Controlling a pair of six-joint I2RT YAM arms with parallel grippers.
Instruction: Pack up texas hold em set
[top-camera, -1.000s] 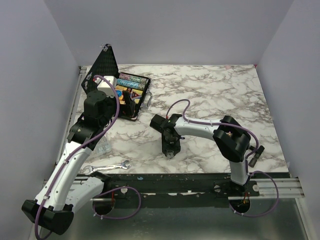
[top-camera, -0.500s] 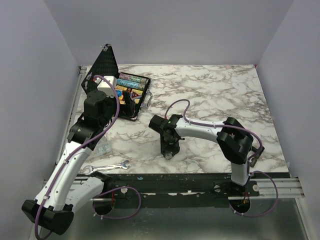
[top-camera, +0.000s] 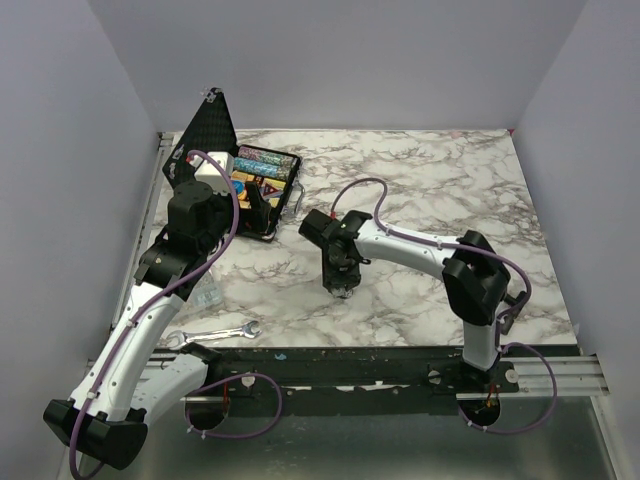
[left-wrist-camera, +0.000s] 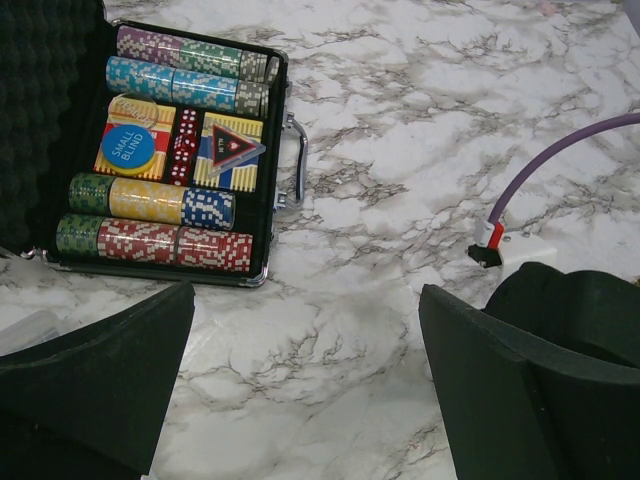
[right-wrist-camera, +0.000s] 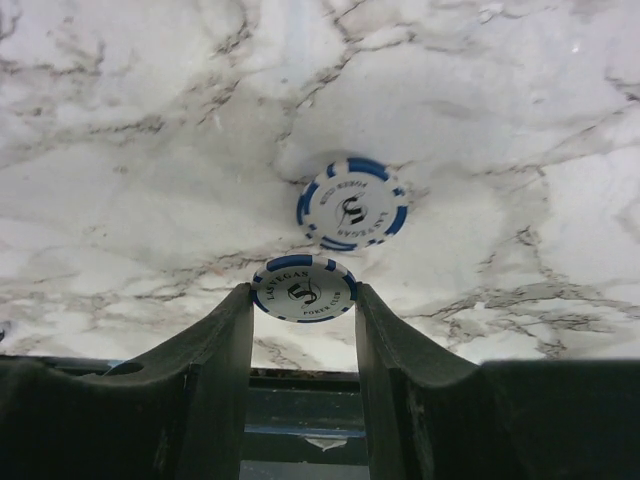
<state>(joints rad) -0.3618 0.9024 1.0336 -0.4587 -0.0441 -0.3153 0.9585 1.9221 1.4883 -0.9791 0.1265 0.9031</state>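
Note:
The black hinged case (top-camera: 285, 200) lies open at the back left, its lid (top-camera: 213, 130) upright. Inside the case (left-wrist-camera: 277, 120) are rows of multicoloured chips (left-wrist-camera: 160, 215), a yellow-blue card box (left-wrist-camera: 215, 170) with a dark red triangle (left-wrist-camera: 232, 146) on it, red dice (left-wrist-camera: 183, 145) and a blue round button (left-wrist-camera: 133, 147). My left gripper (left-wrist-camera: 300, 400) hovers over bare marble just in front of the case, open wide and holding nothing. My right gripper (right-wrist-camera: 303, 305) is shut on a white-and-blue chip (right-wrist-camera: 303, 287), held edge to edge at its fingertips above the table. A second white-and-blue chip lies on the glossy marble.
A silver wrench (top-camera: 215, 333) lies near the front edge at the left, with a small clear plastic piece (top-camera: 207, 297) beside the left arm. The case's metal handle (left-wrist-camera: 294, 165) faces the middle of the table. The right arm's wrist (left-wrist-camera: 575, 300) shows at the left view's right edge.
My right gripper has moved away from the front edge and slightly towards the case, carrying the chip. The left arm has not moved.

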